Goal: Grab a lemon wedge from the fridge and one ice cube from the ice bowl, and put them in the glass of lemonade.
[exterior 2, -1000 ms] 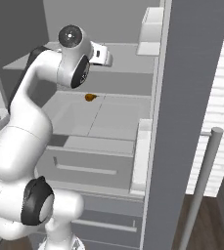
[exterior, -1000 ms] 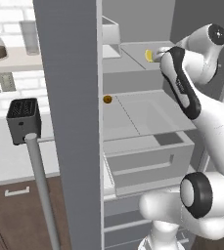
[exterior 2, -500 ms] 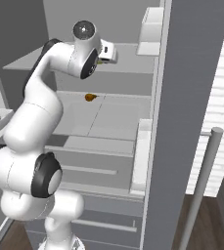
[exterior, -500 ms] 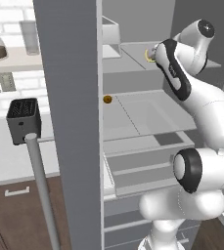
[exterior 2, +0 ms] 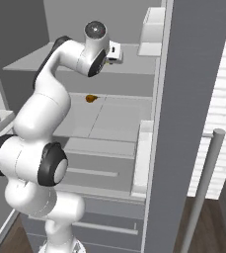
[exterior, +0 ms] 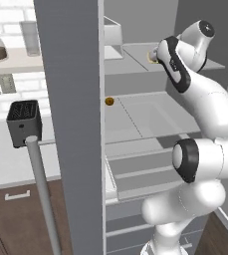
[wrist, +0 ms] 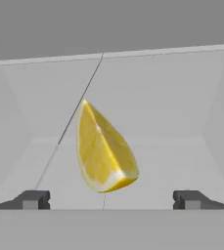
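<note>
One lemon wedge (wrist: 103, 151) sits ahead of my tool (wrist: 111, 199) in the hand view, lying on the pale grey upper shelf (wrist: 157, 166) of the fridge (exterior: 68, 99). It is bright yellow, with its pointed end away from the camera and its rounded cut end nearest me. The two dark fingertips (wrist: 33, 199) stand wide apart, one on each side of the wedge at the bottom of the view, and they hold nothing. The wedge looks close but not yet between them; I cannot tell exactly how near it is.

From the left base camera, my white arm (exterior: 200, 99) reaches up into the open fridge, with the hand at the upper shelf, where a small patch of yellow shows beside the wrist. A small orange-brown ball (exterior: 109, 101) rests on the shelf below, well apart from the tool.

I judge this to be the first step: approaching the wedge for a grasp. Next, I would ease the tool forward until the fingertips flank the wedge, then close gently, since a small rounded piece could slip or roll aside.
</note>
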You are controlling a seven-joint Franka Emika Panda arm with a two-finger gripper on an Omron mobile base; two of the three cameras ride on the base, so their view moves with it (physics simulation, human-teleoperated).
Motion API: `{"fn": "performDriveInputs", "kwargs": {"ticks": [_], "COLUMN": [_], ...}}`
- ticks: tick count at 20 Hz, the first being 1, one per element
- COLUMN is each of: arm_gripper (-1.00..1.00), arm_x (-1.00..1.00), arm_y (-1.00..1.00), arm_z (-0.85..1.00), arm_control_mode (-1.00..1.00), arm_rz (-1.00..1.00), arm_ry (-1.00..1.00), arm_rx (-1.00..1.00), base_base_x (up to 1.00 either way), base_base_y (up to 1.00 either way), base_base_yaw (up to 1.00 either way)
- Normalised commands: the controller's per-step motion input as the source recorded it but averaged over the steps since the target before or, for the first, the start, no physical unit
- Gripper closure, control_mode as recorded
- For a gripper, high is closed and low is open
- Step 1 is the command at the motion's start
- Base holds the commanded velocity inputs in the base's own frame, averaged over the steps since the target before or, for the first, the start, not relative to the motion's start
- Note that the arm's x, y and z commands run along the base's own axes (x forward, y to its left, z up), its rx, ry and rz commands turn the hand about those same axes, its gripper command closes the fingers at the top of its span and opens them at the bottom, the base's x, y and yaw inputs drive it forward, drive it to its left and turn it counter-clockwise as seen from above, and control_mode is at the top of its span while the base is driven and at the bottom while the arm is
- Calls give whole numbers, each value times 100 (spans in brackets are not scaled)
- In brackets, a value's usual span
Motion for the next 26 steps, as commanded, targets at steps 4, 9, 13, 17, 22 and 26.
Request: {"fn": "performDriveInputs", "kwargs": {"ticks": [4, 9, 13, 17, 22, 26], "arm_gripper": [-100, -100, -100, 100, 100, 100], "arm_x": [28, 23, 18, 9, 3, 0], "arm_y": [0, 0, 0, 3, 8, 0], "arm_z": [-12, -3, -3, -2, -6, 0], "arm_control_mode": [-100, -100, -100, -100, -100, -100], "arm_rz": [1, 0, 0, 0, 0, 0], "arm_ry": [0, 0, 0, 0, 0, 0], "arm_rx": [-2, 0, 0, 0, -1, 0], "base_base_x": [0, 0, 0, 0, 0, 0], "base_base_y": [0, 0, 0, 0, 0, 0], "base_base_yaw": [0, 0, 0, 0, 0, 0]}}
